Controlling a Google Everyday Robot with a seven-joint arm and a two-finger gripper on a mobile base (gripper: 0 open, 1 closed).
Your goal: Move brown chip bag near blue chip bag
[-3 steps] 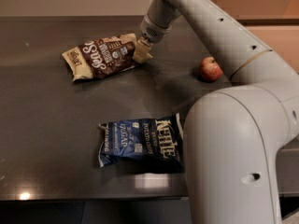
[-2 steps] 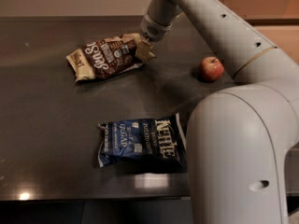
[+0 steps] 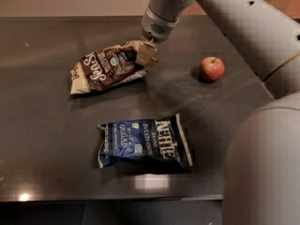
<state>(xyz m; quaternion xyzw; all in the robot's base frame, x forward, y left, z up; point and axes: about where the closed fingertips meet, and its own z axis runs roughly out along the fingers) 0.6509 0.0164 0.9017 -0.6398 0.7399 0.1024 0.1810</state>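
Observation:
The brown chip bag [image 3: 105,69] lies on the dark table [image 3: 42,125] at the back left, its cream ends and white lettering showing. My gripper [image 3: 146,56] reaches down from the upper right and is shut on the bag's right end, which is lifted slightly. The blue chip bag [image 3: 145,142] with white "Kettle" lettering lies flat nearer the front edge, below and slightly right of the brown bag, with a gap of table between them.
A red apple [image 3: 211,68] sits on the table to the right of the gripper. My arm's large grey body [image 3: 262,163] fills the right foreground and hides that part of the table. The table's front edge runs just below the blue bag.
The gripper has dragged the brown chip bag to the right and toward the front, closer to the blue bag. The blue bag and apple have not moved.

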